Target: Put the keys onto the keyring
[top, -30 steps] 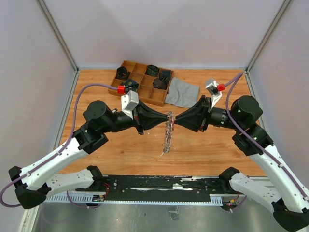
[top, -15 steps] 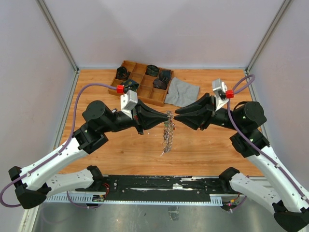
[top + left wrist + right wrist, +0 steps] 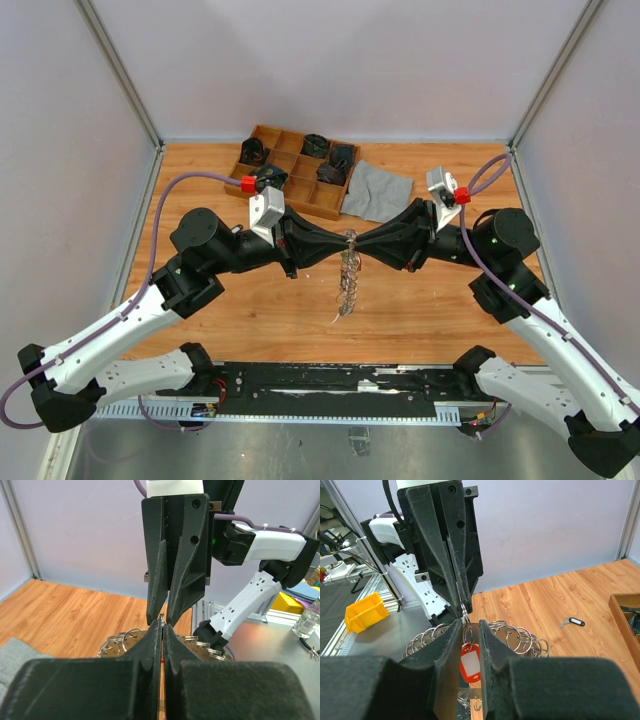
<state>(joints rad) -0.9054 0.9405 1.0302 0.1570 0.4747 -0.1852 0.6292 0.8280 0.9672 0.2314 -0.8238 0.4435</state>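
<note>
The keyring (image 3: 346, 282) hangs as a bunch of silver rings and keys above the table's middle. My left gripper (image 3: 342, 243) is shut on a thin ring of it, which shows at the fingertips (image 3: 162, 620) in the left wrist view. My right gripper (image 3: 358, 243) meets it tip to tip from the right. Its jaws stand narrowly open around a key's red tag (image 3: 470, 663). The tag hangs from a small ring (image 3: 465, 614) held by the left fingers, and I see no pinch on it. More rings (image 3: 520, 637) fan out behind. Another key with a black tag (image 3: 573, 622) lies on the table.
A wooden compartment tray (image 3: 262, 137) with dark items stands at the back of the table, with a grey cloth (image 3: 378, 192) to its right. Walls close in the table at the left, right and back. A yellow bin (image 3: 364, 612) sits off the table.
The right gripper had pulled back to the right with wider jaws. It has now come left again, tip to tip with the left gripper, jaws narrower. The left gripper stayed put.
</note>
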